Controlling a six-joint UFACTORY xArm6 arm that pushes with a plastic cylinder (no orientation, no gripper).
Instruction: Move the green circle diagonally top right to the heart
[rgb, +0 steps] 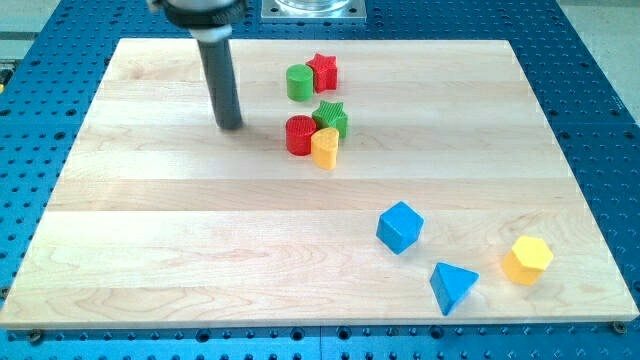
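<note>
The green circle (299, 82) stands near the view's top centre, touching the red star (323, 71) on its right. Below them is a cluster: a red circle (300, 135), a green star (331, 118) and the yellow heart (325, 148), all touching. The green circle is above and slightly left of the heart. My tip (230, 125) rests on the board to the left of the cluster, about 70 px left of the red circle and lower left of the green circle, touching no block.
A blue cube (400, 227), a blue triangle (453, 286) and a yellow hexagon (527, 259) lie at the view's lower right. The wooden board (150, 250) is ringed by a blue perforated table. A metal base sits at the top edge.
</note>
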